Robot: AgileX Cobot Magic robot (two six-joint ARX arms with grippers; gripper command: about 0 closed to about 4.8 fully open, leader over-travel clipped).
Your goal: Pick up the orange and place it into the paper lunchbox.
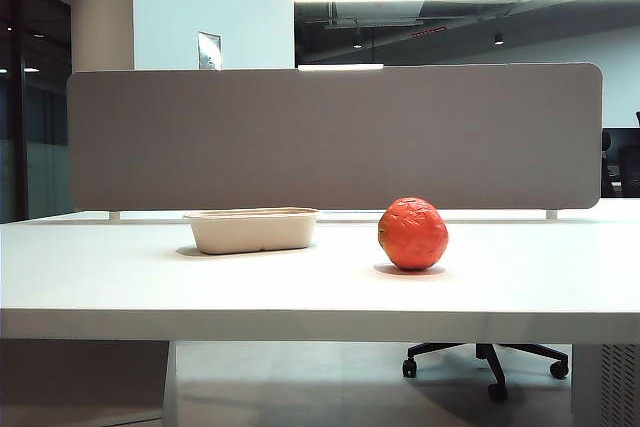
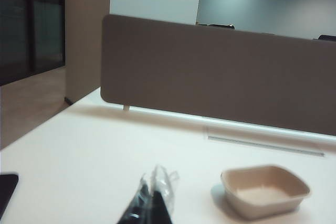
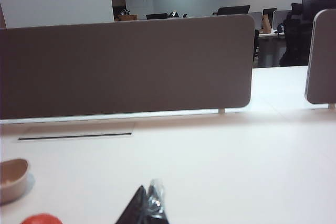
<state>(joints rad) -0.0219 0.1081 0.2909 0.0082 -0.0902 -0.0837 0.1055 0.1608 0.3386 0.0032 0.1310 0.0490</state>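
Observation:
The orange (image 1: 412, 234), a reddish ball with dimpled skin, rests on the white table right of centre. The paper lunchbox (image 1: 250, 230), a shallow beige tray holding nothing, stands a short way to its left. Neither arm appears in the exterior view. In the left wrist view my left gripper (image 2: 152, 190) hangs over bare table, fingers pressed together, with the lunchbox (image 2: 247, 208) ahead and off to one side. In the right wrist view my right gripper (image 3: 148, 195) is shut on nothing, and the orange (image 3: 41, 219) and lunchbox (image 3: 13, 179) show only at the frame's edge.
A long grey partition panel (image 1: 335, 137) closes off the back of the table, and a second panel (image 3: 321, 56) stands beside it. A cable slot (image 2: 265, 146) lies before the panel. A dark flat object (image 2: 8, 192) sits at the table edge. An office chair base (image 1: 490, 357) shows under the table.

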